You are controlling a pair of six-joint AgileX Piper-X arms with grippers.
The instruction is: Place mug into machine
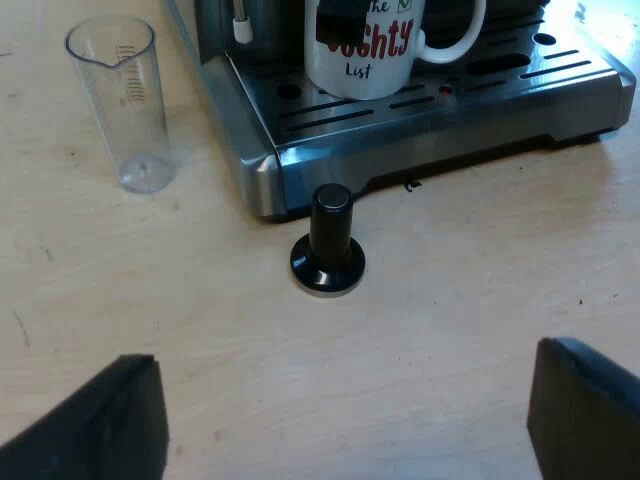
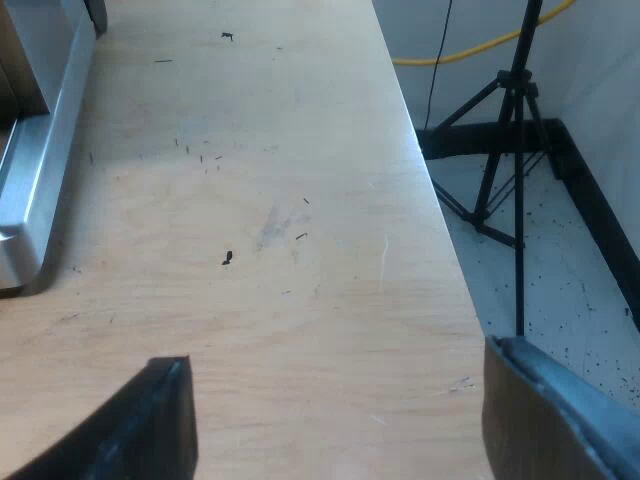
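Mug point(image 1: 360, 50) is seen standing on the drip tray point(image 1: 560, 72) of the espresso machine point(image 1: 262, 170); left end effector point(image 1: 350, 405) and right end effector point(image 2: 345, 405) are released, empty; placement is judged done, withdrawal called for.

worktop point(image 1: 470, 320): pale wood, a few dark specks point(image 2: 228, 257) | espresso machine point(image 1: 450, 135): stands on it, base well apart from worktop's edge | tamper point(image 1: 328, 245): black knob, upright, just beside machine's base corner | measuring glass point(image 1: 125, 100): clear, upright, near that corner, apart from tamper
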